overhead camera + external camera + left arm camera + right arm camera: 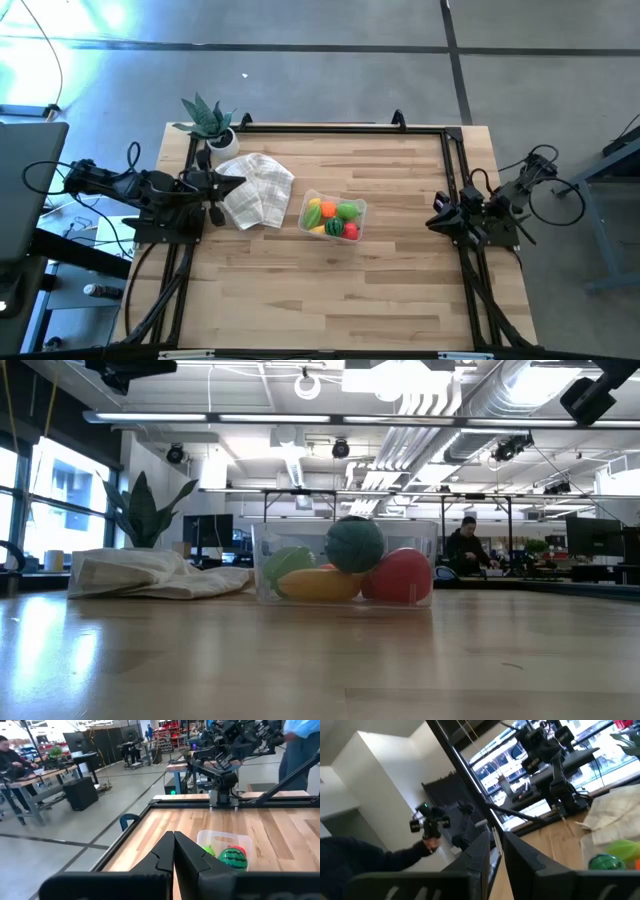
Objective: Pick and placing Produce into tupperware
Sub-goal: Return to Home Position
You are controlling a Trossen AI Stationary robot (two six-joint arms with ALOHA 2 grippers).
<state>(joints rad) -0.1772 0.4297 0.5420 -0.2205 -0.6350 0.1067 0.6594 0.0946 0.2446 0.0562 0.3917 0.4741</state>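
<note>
**TUPPERWARE: HANDLING NOTES**

Loc.: tupperware (311, 198) sits approx. desk centre, at 3 o'clock of the cloth (255, 190), with toy produce (333, 215) inside. Left tool (238, 186): 9 o'clock side of desk, fingers together, empty. Right tool (432, 222): 3 o'clock side, fingers together, empty. Est. properties: light, thin clear plastic. Walls prob. flex under a pinch. Smooth, so slip-prone. Load is loose and may roll. Rec. grip pt: rim of a long wall, mid-span, one finger inside, one outside. Keep level.
</note>
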